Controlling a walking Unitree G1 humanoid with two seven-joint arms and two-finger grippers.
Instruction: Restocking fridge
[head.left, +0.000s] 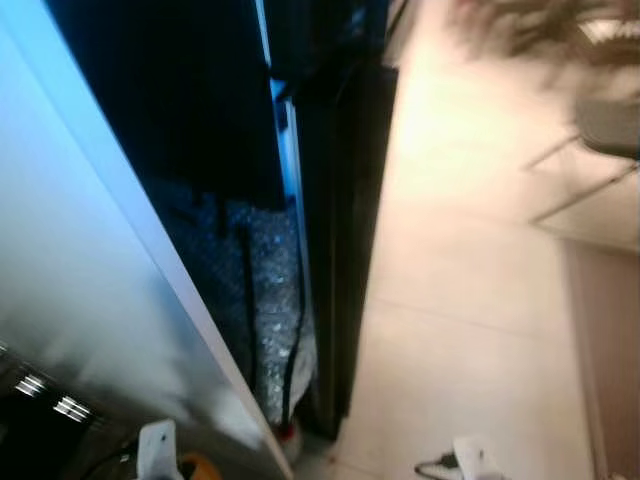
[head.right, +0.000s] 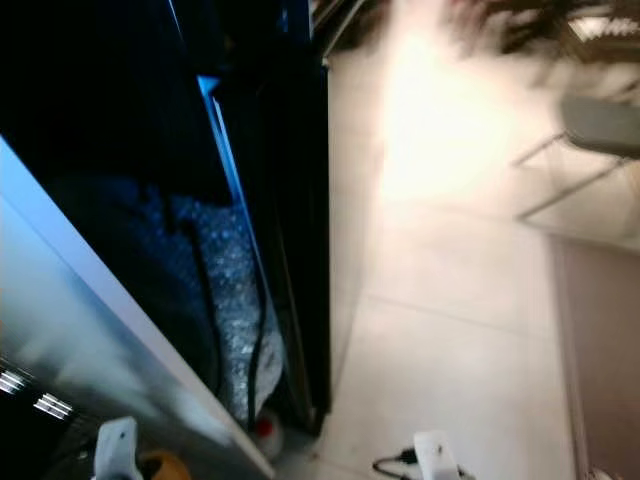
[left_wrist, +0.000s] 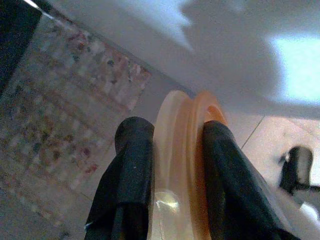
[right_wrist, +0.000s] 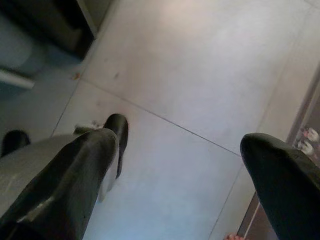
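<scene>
Left hand (left_wrist: 175, 165) carrying orange bottle (left_wrist: 182, 150).
Bottle is sitting pinched between its fingers; right hand (right_wrist: 185, 170) is hanging released over floor (right_wrist: 200, 65).

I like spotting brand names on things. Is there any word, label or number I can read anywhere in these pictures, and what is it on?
None can be read.
The orange translucent item held in the left gripper: no print visible on it.
The patterned surface behind it: speckled and blurred, no letters to make out.
The pale panel and the tiled floor: blurred, no writing shows.
</scene>
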